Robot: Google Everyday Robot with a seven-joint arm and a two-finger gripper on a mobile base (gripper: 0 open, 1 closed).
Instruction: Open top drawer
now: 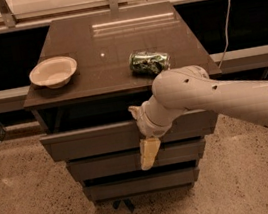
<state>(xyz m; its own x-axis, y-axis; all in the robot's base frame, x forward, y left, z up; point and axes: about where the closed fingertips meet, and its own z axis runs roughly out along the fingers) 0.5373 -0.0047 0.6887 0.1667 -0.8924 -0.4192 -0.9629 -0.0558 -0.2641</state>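
Note:
The top drawer (94, 140) is the widest dark grey-brown front under the cabinet top. It stands pulled out a little, with a dark gap above its upper edge. My gripper (149, 153) hangs from the white arm in front of the drawer's right half. Its cream fingers point down and reach over the middle drawer front (108, 165). It holds nothing that I can see. The smallest drawer front (136, 184) is at the bottom.
On the cabinet top (109, 47) a cream bowl (53, 72) sits at the left and a green crushed can (149, 62) lies at the right. A cable (224, 19) hangs at the back right. Speckled floor surrounds the cabinet.

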